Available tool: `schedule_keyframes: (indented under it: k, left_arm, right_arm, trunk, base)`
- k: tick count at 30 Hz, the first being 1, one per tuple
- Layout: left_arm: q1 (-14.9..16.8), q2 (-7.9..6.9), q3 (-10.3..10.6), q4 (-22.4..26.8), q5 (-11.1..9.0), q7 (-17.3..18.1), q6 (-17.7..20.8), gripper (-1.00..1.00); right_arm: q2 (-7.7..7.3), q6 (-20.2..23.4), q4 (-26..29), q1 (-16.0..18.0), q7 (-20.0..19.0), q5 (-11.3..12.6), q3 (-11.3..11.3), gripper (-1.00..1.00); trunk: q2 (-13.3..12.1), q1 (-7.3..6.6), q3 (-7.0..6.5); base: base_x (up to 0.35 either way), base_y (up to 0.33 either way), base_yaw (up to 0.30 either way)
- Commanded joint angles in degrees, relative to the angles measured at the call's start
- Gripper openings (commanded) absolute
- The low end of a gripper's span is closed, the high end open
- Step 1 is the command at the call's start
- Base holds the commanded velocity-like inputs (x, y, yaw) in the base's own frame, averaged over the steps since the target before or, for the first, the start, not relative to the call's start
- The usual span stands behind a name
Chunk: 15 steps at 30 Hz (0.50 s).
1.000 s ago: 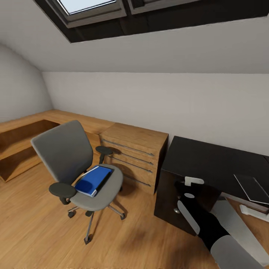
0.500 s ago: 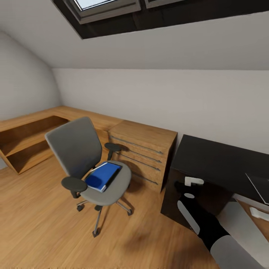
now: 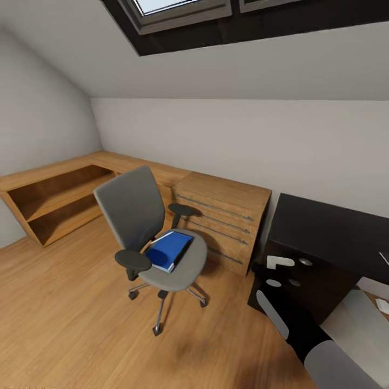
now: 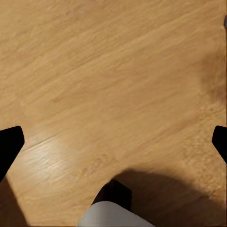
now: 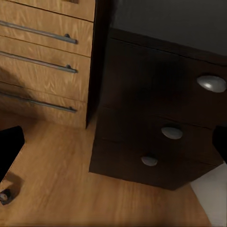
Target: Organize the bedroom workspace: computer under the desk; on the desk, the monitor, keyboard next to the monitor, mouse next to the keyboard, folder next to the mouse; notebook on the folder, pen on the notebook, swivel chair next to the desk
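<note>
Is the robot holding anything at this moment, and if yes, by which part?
Nothing is held. Both wrist views show the fingers spread wide with nothing between them; the folder lies untouched on the swivel chair.

The right arm reaches forward from the near right. Both the left gripper and the right gripper have fingers spread wide apart.

swivel chair: grey upholstered, tall back, black armrests, chrome star base on casters; upright on wood floor, apart from desk, seat turned toward desk side
folder: bright blue, flat, white page edges; lying on chair seat, slightly skewed, one corner near seat front edge
desk: black top, at head view right, just beside wooden chest; three black drawers stacked, round silver knobs, all closed
</note>
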<state>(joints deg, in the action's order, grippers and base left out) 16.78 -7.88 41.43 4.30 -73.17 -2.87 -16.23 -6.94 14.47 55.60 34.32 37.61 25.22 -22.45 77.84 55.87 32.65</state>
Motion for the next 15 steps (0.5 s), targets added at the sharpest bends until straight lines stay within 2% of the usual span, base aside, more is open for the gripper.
schedule_keyframes:
  k: [1, 5, 8, 11, 15]
  left_arm:
    - [0.0, -0.21, 0.6, 0.1, -0.9, 0.4, -0.1, 1.00]
    - [0.0, 0.09, 1.0, 0.1, -1.0, 0.4, 0.0, 1.00]
    - [0.0, 0.94, 2.6, 0.1, -1.0, 0.4, -0.2, 1.00]
    - [0.0, 1.38, 4.8, 0.1, -1.0, 0.4, -0.3, 1.00]
    - [0.0, 1.57, 5.8, 0.1, -1.0, 0.4, -0.4, 1.00]
  right_arm:
    - [-0.09, 0.3, 0.1, 0.0, 0.4, 0.3, -0.3, 1.00]
    - [-0.01, 0.3, 0.1, -0.4, 0.2, 0.3, -1.5, 1.00]
    - [-0.01, 0.4, 0.1, -0.5, -0.4, 0.4, -1.8, 1.00]
    - [0.00, 0.4, 0.1, -0.5, -1.7, 0.5, -1.9, 1.00]
    - [0.01, 0.7, 1.3, -0.5, -2.6, 0.5, -2.4, 1.00]
  trunk:
    - [0.0, 0.00, 0.06]
    - [0.0, 0.00, 0.20]
    - [0.0, 0.00, 0.31]
    - [0.0, 0.00, 0.37]
    - [0.0, 0.00, 0.40]
  base:
    - [0.000, 0.003, 0.241]
    - [0.000, 0.000, 0.265]
    - [0.000, 0.000, 0.245]
    - [0.000, 0.000, 0.115]
    - [0.000, 0.000, 0.036]
